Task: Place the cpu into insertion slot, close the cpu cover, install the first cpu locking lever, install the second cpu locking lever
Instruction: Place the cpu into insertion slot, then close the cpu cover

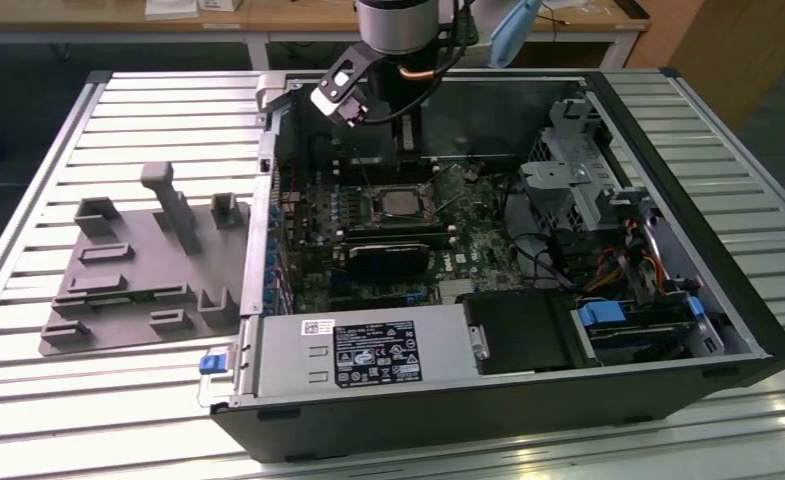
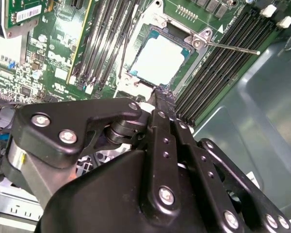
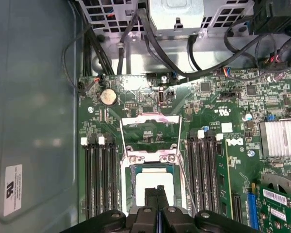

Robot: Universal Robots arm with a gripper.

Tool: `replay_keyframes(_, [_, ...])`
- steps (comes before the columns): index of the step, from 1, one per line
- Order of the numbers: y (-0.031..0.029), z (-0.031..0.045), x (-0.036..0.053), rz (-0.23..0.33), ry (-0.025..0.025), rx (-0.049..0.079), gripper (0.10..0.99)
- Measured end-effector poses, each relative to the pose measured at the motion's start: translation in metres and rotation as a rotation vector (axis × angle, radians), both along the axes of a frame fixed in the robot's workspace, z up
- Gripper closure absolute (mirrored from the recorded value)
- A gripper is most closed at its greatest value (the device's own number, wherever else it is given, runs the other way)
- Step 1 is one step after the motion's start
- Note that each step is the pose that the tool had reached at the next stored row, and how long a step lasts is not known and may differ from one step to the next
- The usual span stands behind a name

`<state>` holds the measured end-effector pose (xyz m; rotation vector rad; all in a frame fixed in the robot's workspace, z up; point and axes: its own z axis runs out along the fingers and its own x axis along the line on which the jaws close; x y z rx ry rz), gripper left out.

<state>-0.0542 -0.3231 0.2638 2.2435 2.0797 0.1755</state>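
The cpu (image 3: 153,183) lies flat in the insertion slot (image 3: 125,189), silver top up, and it also shows as the cpu (image 2: 160,59) in the second wrist view. The cpu cover (image 3: 150,119) stands swung open beyond the socket, with the green board visible through its cut-out. A thin wire locking lever (image 2: 233,47) sticks out free beside the socket, and another lever (image 3: 182,167) runs along its side. My gripper (image 3: 158,196) hovers just over the cpu's near edge, shut with nothing between the fingers. From outside, the gripper (image 1: 406,148) hangs above the socket (image 1: 399,200).
Black memory slots (image 3: 99,179) flank the socket on both sides. A black card (image 1: 392,255) lies just in front of it. The case wall (image 3: 34,121), drive cage (image 1: 586,190) and power supply (image 1: 365,355) hem the board in. A grey fixture plate (image 1: 132,270) lies on the exterior view's left.
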Motion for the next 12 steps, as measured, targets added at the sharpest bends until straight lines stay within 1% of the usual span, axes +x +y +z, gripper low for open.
replay_keyframes(12, [0.0,0.0008,0.0,0.0,0.0001,0.0,0.98])
